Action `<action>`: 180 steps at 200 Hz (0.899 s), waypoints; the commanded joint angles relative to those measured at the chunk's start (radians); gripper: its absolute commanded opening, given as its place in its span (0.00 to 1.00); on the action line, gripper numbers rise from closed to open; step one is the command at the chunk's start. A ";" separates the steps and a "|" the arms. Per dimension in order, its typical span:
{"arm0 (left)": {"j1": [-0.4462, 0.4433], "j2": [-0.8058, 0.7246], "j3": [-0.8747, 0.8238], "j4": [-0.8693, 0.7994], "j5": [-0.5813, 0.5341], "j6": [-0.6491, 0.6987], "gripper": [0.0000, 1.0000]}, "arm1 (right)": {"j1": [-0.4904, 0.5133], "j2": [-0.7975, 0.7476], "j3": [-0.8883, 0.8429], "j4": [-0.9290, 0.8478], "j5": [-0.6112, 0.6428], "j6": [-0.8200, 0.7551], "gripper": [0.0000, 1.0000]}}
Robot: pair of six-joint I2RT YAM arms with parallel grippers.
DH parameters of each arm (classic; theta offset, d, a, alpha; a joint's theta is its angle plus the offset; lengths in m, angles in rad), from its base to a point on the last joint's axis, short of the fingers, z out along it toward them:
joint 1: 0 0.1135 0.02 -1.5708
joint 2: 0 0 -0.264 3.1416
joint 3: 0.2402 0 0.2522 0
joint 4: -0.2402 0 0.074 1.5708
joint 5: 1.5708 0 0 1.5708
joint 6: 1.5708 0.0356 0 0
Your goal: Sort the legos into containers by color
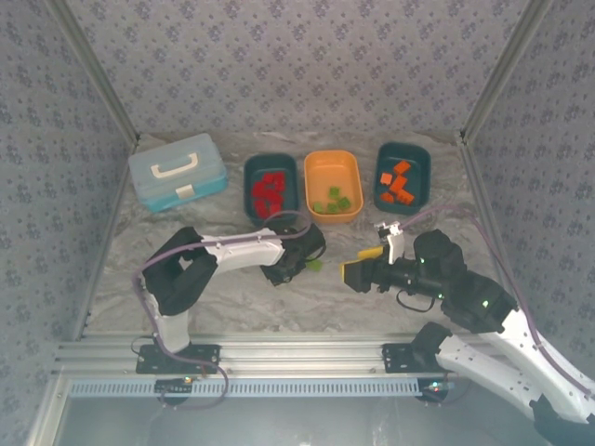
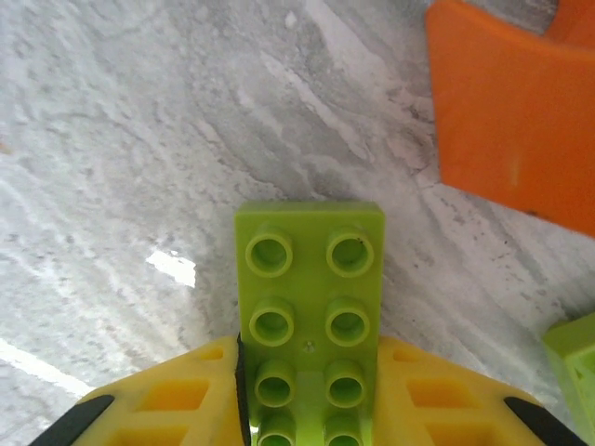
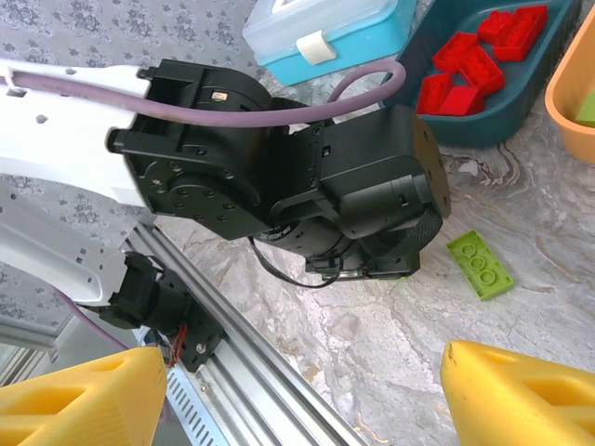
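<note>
Yellow fingers [image 2: 177, 395] of the left gripper [image 2: 309, 358] are clamped on the long sides of a lime-green oblong plastic lego brick [image 2: 309, 279], studs up, low over the grey marbled counter [image 2: 121, 139]; whether it is lifted cannot be told. A second green brick [image 2: 575, 367] lies just beside it. Beyond stands the shallow orange plastic tub [image 1: 333, 172], with green bricks [image 1: 335, 198] inside. The right gripper [image 3: 297, 372] hangs wide open and empty. The step in hand looks like picking a green brick. Next it needs lifting and carrying over the orange tub's rim before release.
</note>
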 commanded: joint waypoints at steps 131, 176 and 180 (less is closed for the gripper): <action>0.133 0.238 0.832 -0.117 0.059 0.681 0.28 | 0.006 -0.005 -0.040 0.042 0.035 0.014 0.78; 0.216 0.501 1.114 -0.133 0.154 0.754 0.28 | 0.008 -0.019 -0.066 0.048 0.054 0.044 0.78; 0.219 0.516 1.121 -0.128 0.161 0.758 0.28 | 0.008 -0.019 -0.066 0.050 0.054 0.045 0.78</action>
